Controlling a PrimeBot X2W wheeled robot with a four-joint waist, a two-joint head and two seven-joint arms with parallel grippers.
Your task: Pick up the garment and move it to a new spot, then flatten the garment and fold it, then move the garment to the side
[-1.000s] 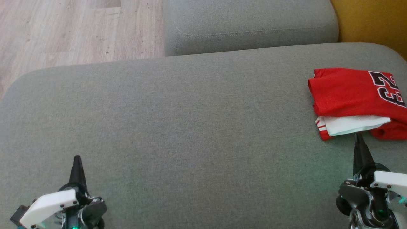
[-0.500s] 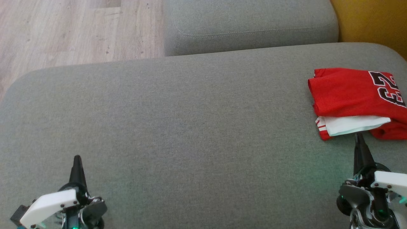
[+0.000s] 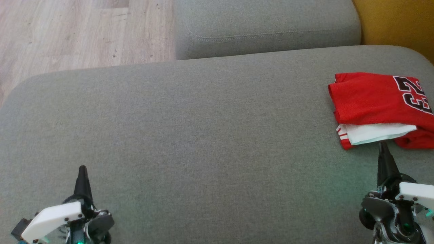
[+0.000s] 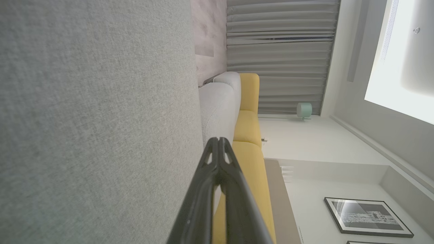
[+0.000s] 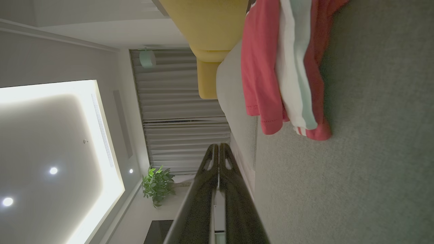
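The garment (image 3: 376,101) is a red jersey with a black number and a white inner layer. It lies folded at the right side of the grey cushion (image 3: 203,135). In the right wrist view the garment (image 5: 271,67) sits ahead of the fingers. My right gripper (image 3: 382,145) is shut with nothing in it, its tip just short of the garment's near edge; it appears again as the right gripper (image 5: 218,146). My left gripper (image 3: 82,168) stands shut and empty at the lower left, far from the garment, and its own view shows the left gripper (image 4: 219,139) shut.
A second grey cushion (image 3: 264,27) lies beyond the first. Wooden floor (image 3: 74,34) is at the upper left. Yellow upholstery (image 3: 396,23) borders the upper right corner. The cushion's rounded edge runs close to the garment on the right.
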